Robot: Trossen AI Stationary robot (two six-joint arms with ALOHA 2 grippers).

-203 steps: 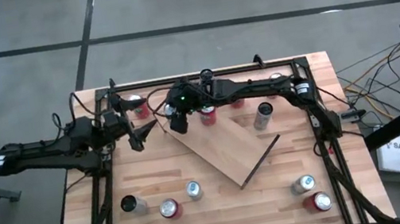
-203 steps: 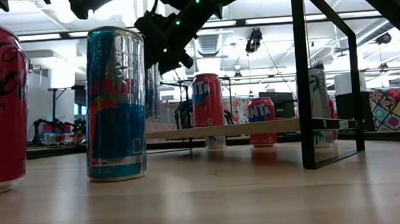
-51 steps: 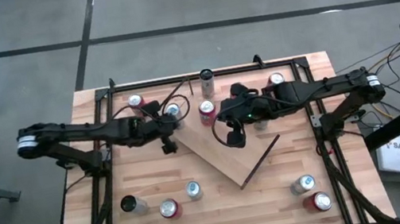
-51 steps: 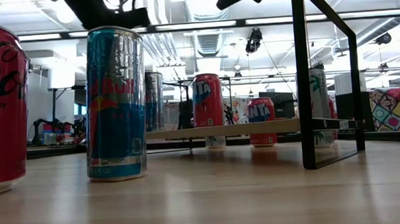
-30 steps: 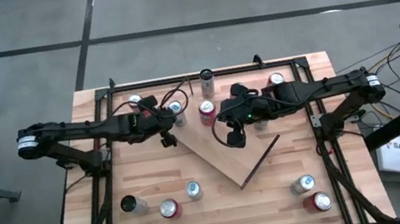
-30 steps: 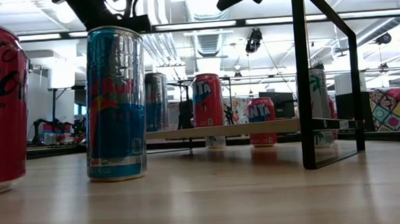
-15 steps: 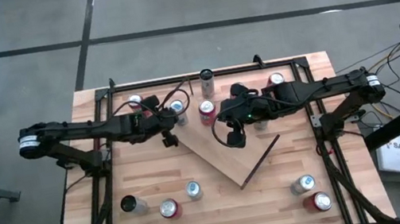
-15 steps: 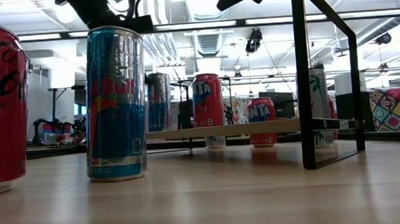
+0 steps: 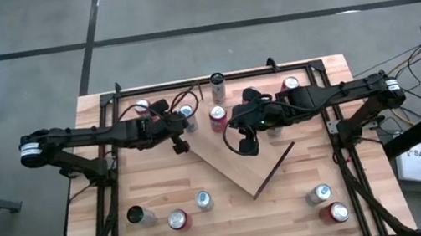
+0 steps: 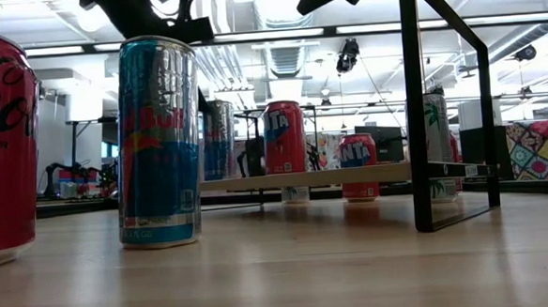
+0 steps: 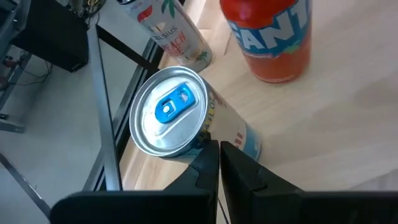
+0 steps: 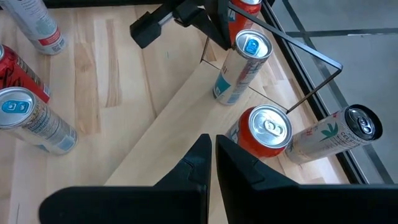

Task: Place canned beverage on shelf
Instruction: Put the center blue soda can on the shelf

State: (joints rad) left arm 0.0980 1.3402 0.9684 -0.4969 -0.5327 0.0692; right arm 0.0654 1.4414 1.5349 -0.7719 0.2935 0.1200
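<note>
The left gripper (image 9: 180, 146), jaws pressed together, is nudging a blue-tabbed can (image 11: 186, 121) onto the shelf (image 9: 239, 164) corner beside the orange can (image 9: 217, 117), pushing rather than gripping. The right gripper (image 9: 247, 148) is hovering over the shelf, jaws together, empty.

A blue-tabbed silver can (image 11: 180, 121) stands beside an orange Fanta can (image 11: 272, 37); the shelf (image 9: 238, 160) is pale wood, dark-edged. Up close, a blue-and-silver can (image 10: 158, 141).

Bright, even overhead light; glaring ceiling lamps (image 10: 276, 3) behind; blurred nearest cans.
</note>
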